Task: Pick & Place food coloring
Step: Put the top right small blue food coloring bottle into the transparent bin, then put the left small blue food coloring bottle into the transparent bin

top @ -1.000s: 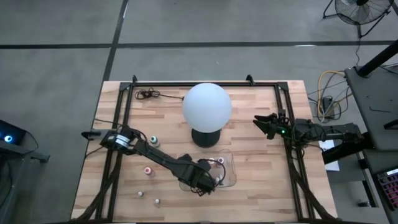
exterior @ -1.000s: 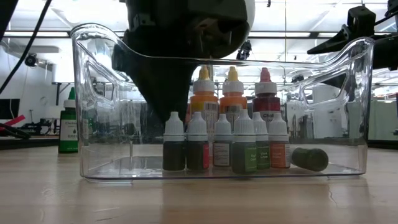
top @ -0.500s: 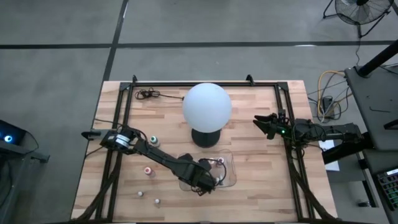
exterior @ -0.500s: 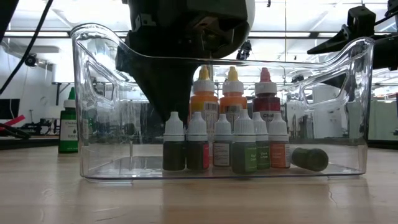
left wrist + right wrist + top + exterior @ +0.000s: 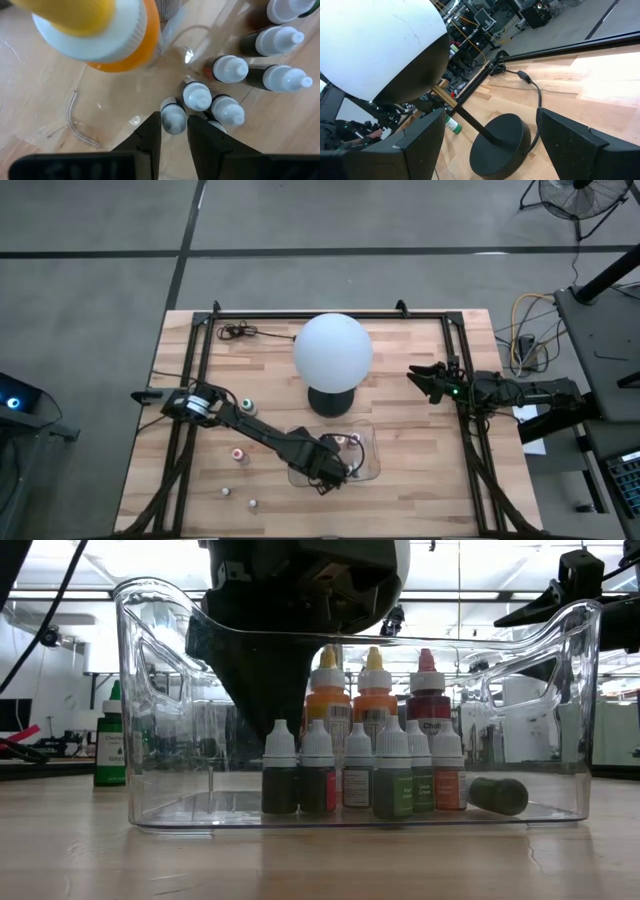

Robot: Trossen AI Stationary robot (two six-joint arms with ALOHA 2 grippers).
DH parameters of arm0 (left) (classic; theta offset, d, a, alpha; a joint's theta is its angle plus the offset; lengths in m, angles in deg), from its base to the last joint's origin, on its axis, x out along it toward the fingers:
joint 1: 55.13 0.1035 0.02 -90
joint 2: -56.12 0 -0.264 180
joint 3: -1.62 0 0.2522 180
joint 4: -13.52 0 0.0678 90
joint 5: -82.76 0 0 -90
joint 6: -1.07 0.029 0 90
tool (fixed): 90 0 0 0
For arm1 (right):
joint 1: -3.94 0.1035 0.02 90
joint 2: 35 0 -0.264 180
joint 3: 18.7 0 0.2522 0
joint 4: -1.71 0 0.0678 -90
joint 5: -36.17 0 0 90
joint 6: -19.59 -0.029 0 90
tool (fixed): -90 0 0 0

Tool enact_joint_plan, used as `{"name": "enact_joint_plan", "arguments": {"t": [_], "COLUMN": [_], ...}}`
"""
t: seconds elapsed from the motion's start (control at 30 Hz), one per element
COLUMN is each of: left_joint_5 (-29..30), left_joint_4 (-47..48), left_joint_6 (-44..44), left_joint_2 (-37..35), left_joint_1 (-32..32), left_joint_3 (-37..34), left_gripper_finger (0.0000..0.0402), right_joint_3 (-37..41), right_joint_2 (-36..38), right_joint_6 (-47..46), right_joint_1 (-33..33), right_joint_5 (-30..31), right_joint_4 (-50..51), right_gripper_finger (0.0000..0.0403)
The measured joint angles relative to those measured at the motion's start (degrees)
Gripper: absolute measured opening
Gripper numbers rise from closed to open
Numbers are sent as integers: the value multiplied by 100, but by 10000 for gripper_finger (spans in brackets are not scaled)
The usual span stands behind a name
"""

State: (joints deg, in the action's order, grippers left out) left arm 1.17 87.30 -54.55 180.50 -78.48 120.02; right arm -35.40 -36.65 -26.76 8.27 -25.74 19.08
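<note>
The left pincer (image 5: 173, 134), inside the clear rectangular plastic tray (image 5: 150, 720), narrowly straddles one white-capped dark food coloring bottle (image 5: 173, 119) among its neighbours; the right pincer (image 5: 418, 379) gapes wide facing the lamp.

Small white-capped food coloring bottles (image 5: 362, 780) upright inside a clear tray (image 5: 150, 740), dark hand (image 5: 290, 630) above them.
</note>
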Motion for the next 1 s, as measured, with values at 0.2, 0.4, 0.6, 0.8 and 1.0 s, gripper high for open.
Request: {"name": "enact_joint_plan", "arguments": {"t": [0.2,0.4,0.6,0.8,1.0], "left_joint_5": [0,-1,27,70,84], "left_joint_4": [2,16,57,161,496], "left_joint_6": [-2,29,31,-28,-654], "left_joint_2": [0,-23,-157,-381,-700], "left_joint_1": [17,26,26,24,24], "left_joint_3": [0,0,-2,0,0], "left_gripper_finger": [68,69,88,165,242], "right_joint_3": [1,0,0,0,0], "right_joint_2": [0,0,0,0,4], "right_joint_6": [-2,0,-1,-1,0], "right_joint_1": [1,0,1,1,1], "right_joint_5": [0,0,0,-2,-1], "right_joint_4": [-1,0,-1,1,2], "right_gripper_finger": [302,302,302,302,302]}}
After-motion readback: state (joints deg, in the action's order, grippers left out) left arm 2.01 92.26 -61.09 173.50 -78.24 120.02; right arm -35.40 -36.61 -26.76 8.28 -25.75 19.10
